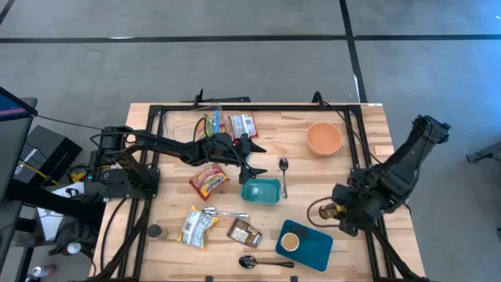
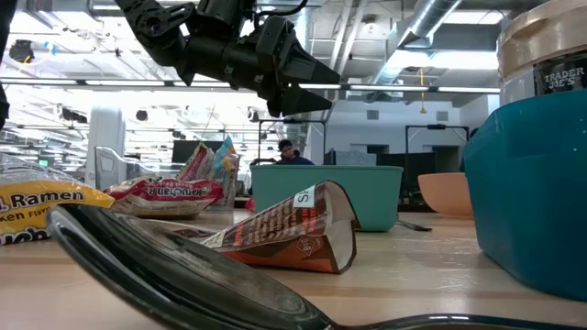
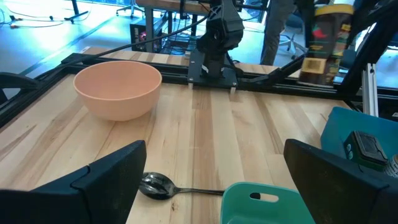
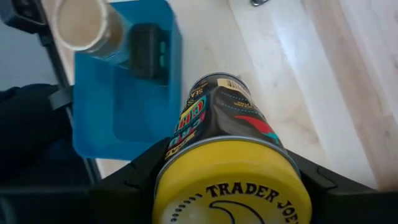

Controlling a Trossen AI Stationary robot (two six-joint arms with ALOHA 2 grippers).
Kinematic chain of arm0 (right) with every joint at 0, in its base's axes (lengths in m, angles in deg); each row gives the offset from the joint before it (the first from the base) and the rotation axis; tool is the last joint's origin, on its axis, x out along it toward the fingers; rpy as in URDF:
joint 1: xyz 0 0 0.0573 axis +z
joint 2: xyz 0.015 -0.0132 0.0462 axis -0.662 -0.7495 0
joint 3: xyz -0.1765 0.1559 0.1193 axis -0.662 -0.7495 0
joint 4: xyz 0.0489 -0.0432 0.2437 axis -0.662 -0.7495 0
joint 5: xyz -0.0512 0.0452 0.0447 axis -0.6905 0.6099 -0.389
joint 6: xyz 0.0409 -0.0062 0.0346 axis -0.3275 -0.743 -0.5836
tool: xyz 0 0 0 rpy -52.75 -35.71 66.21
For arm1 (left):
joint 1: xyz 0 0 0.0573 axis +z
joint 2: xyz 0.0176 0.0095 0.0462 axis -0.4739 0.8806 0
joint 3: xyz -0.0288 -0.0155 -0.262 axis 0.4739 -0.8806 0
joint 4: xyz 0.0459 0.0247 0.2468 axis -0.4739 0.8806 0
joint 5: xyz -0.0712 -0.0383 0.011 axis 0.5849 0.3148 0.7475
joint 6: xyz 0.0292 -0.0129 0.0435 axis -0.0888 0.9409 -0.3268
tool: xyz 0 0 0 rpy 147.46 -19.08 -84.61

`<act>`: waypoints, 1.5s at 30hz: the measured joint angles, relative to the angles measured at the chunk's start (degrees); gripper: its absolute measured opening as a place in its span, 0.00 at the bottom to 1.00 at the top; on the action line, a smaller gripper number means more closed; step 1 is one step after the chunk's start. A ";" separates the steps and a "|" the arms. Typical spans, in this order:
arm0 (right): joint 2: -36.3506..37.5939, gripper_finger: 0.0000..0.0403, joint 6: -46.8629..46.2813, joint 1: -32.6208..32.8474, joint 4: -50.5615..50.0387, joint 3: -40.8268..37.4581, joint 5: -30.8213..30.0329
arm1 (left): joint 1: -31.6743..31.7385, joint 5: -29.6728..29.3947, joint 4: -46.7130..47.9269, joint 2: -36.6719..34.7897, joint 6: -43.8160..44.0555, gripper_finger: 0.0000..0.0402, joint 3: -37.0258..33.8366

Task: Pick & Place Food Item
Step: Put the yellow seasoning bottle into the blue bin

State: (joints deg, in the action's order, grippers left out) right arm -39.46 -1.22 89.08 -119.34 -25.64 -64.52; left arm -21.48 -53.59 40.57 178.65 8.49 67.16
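The left arm point(image 1: 168, 149) stretches flat from the left edge toward frame centre, its left gripper point(image 1: 249, 160) spread wide and empty above the small teal container point(image 1: 261, 190). At lower right, the folded right arm point(image 1: 407, 160) ends in the right gripper point(image 1: 338, 210), fingers clamped around a yellow-lidded seasoning jar point(image 4: 231, 168) beside the blue tray point(image 1: 313, 249).

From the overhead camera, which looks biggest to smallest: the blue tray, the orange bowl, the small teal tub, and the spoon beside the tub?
1. Blue tray, clearly the largest.
2. Orange bowl and teal tub: too alike to rank.
3. Spoon, long but thin, the smallest.
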 joint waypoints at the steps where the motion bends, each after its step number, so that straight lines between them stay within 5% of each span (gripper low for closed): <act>1: -0.02 0.53 -0.54 0.80 0.26 0.00 -0.30 | 0.01 -0.01 0.00 0.00 -0.01 0.93 0.00; 20: -8.20 0.53 -2.85 8.59 10.85 0.02 -2.27 | 0.02 -0.01 -0.12 0.00 -0.02 0.93 0.00; 45: -20.02 0.53 -1.12 6.14 16.59 0.04 3.53 | 0.00 -0.02 -0.20 0.00 -0.01 0.93 0.00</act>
State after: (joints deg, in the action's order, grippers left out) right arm -59.48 -2.35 95.22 -102.74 -25.60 -60.98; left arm -21.48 -53.60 40.38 178.65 8.48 67.16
